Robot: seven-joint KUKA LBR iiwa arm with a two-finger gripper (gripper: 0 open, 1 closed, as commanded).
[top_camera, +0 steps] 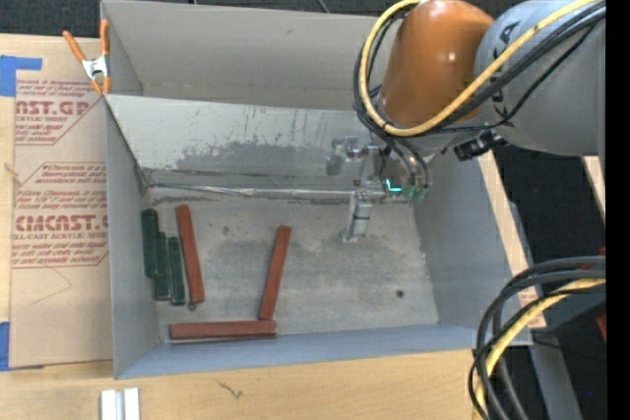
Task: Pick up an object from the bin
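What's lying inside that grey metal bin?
Three reddish-brown flat sticks and three dark green sticks lie on the grey metal bin's floor, toward the view's left. The robot's orange-covered arm covers the far right corner.

Shows the gripper low over a bare patch right of centre in the grey bin, near a slanted red-brown stick on its left, well apart from a flat red-brown stick along the front wall and an upright red-brown stick beside three dark green sticks at the left wall.
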